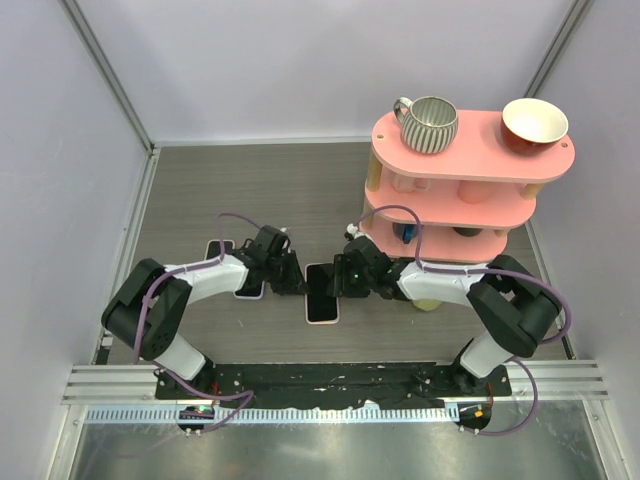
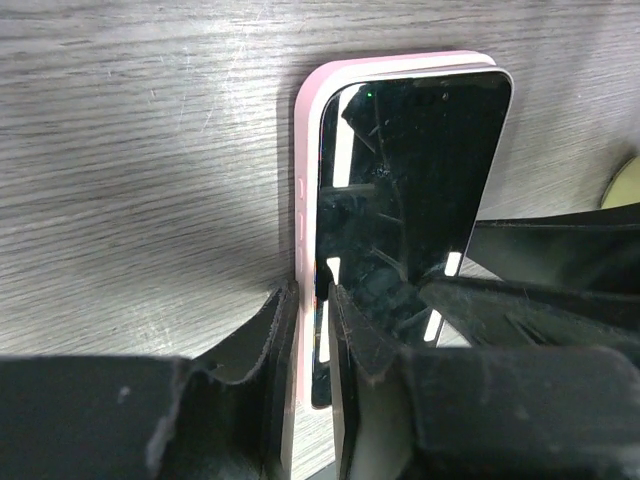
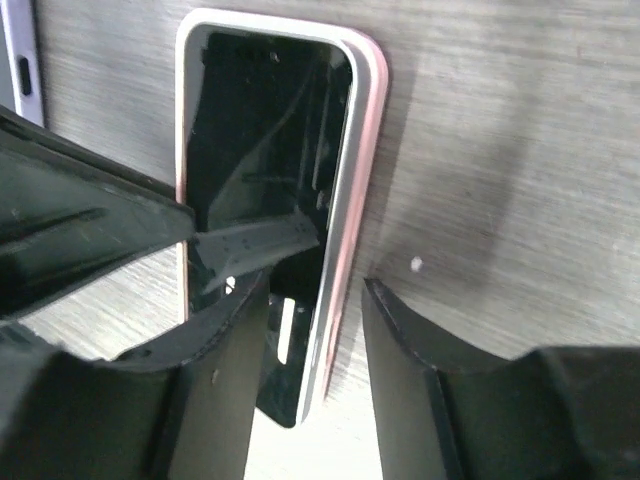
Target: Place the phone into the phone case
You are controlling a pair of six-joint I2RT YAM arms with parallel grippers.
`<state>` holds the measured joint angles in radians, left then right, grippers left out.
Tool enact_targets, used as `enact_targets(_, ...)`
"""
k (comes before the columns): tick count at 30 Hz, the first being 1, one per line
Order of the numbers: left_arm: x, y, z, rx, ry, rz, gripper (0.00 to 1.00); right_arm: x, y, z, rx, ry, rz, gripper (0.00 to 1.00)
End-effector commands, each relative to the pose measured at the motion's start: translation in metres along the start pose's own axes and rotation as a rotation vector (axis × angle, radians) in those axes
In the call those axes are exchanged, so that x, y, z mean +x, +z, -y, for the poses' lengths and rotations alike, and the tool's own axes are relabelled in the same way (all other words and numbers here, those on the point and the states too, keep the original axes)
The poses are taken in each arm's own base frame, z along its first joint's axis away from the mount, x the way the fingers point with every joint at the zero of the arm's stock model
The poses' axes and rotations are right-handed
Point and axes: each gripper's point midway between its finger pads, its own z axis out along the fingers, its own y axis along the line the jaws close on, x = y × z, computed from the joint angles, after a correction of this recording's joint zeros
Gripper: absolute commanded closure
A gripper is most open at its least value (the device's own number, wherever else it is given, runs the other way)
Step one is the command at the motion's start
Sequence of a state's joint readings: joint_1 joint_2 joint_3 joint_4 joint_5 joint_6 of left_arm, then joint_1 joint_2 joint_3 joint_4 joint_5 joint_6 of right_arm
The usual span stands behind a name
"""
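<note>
Grey wood-grain table [image 1: 200, 190], pale walls [image 1: 300, 60] on three sides, pink shelf [image 1: 480, 150] at the far right corner. Phone [image 1: 322, 300] lies screen-up in the pink phone case [image 2: 306, 140] mid-surface, nearer the near edge. Left gripper [image 2: 310, 295] pinches the case's long edge; right gripper [image 3: 315, 285] stands spread astride the opposite edge. Bare surface runs to the far edge

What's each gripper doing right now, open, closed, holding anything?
Left gripper: jaws narrow over the phone case edge; grip cannot be told.
Right gripper: open, straddling the phone edge.
</note>
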<state>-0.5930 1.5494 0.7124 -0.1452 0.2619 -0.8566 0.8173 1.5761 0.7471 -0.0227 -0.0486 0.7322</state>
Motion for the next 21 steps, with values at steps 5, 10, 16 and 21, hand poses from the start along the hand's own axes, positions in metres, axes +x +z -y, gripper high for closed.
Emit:
enact_targets(5, 0.009, 0.010, -0.008, -0.006, -0.032, -0.026, 0.90, 0.013, -0.003, 0.017, 0.031, 0.032, -0.003, 0.38)
enact_targets(10, 0.018, 0.012, -0.012, 0.010, -0.073, -0.057, 0.92, 0.013, 0.002, -0.005, -0.092, 0.070, -0.009, 0.34)
enact_targets(16, 0.030, 0.014, -0.009, 0.063, -0.119, -0.096, 0.94, -0.005, -0.005, -0.049, -0.294, 0.119, 0.015, 0.34)
enact_targets(21, 0.032, 0.015, -0.007, 0.092, -0.133, -0.091, 0.94, -0.027, -0.018, -0.077, -0.398, 0.122, 0.061, 0.34)
